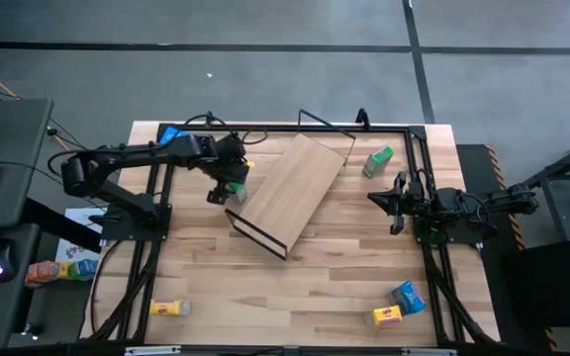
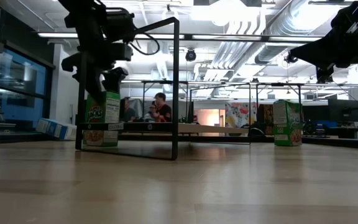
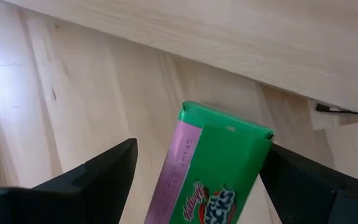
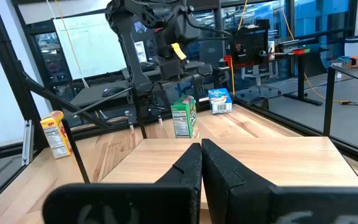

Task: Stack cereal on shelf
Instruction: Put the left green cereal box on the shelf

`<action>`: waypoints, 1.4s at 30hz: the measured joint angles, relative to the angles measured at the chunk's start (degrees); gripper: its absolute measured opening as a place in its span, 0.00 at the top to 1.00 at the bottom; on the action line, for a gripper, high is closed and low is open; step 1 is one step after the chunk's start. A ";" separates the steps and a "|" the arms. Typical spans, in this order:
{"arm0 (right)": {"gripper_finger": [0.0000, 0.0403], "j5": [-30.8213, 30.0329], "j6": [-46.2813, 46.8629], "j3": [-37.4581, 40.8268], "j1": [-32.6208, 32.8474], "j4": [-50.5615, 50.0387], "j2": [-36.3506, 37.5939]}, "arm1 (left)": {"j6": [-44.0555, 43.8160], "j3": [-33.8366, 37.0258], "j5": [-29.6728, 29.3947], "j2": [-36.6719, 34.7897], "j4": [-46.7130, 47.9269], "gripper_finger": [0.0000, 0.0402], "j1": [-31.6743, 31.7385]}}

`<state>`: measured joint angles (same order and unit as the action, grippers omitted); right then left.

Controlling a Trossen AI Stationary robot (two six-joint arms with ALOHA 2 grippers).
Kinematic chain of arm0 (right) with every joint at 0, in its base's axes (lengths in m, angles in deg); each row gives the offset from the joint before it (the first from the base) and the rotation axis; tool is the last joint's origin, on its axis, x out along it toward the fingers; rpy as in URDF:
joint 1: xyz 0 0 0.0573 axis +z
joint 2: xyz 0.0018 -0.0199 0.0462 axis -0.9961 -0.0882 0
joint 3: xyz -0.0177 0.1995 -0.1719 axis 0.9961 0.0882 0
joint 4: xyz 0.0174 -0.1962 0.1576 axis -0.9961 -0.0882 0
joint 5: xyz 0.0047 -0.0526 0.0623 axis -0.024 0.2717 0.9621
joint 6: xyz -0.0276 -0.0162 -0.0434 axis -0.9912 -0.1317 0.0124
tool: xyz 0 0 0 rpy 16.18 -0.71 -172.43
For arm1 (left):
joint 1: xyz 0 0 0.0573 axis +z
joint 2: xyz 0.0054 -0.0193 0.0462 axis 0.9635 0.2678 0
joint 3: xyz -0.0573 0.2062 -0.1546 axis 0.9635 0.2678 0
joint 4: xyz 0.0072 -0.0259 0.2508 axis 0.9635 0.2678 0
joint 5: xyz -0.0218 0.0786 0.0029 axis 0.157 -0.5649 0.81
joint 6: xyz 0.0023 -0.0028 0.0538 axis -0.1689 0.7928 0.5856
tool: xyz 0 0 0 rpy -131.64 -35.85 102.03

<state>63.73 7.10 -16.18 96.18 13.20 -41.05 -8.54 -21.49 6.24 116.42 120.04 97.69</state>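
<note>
Plank-topped bench [image 1: 295, 287] under everything, framed by black rails. Light-wood shelf [image 1: 295, 188] lying diagonally near the middle of it, black wire frame at each end, one end up by the far rail, the other toward the centre.

Left arm reaching in from the left edge, left claw [image 1: 228, 184] poised just beside the shelf's long left edge. Fingers [image 3: 107, 171] spread wide on either side of an upright green cereal box [image 3: 213, 171], a gap showing on at least one side; standing on the bench close against the shelf, seen at table height beside the wire frame. Clamped or not: cannot tell for sure, jaws clearly apart.

Right arm parked at the right edge, right claw [image 1: 396, 201] held above the bench, fingers pressed together, nothing between them.

Second green box [image 1: 378, 160] upright near the far right corner. Blue box [image 1: 408, 296] and yellow box [image 1: 388, 315] touching near the front right. Another yellow box [image 1: 169, 309] alone at the front left. Another blue box [image 4: 219, 101] at the far left corner.
</note>
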 joint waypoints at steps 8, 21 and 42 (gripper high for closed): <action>1.00 0.00 0.00 0.01 0.01 0.00 0.00 | 1.50 0.00 -0.19 3.43 -0.01 0.22 0.00; 1.00 0.00 0.00 0.00 -0.01 -0.02 0.00 | 1.80 0.00 -1.62 5.78 0.35 0.23 0.00; 1.00 0.00 0.00 0.01 0.00 -0.01 -0.01 | 0.43 -4.73 -8.66 5.73 1.21 0.43 0.00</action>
<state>63.73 7.10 -16.17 96.17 13.19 -41.06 -8.10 -26.22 -2.41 122.15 121.24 97.69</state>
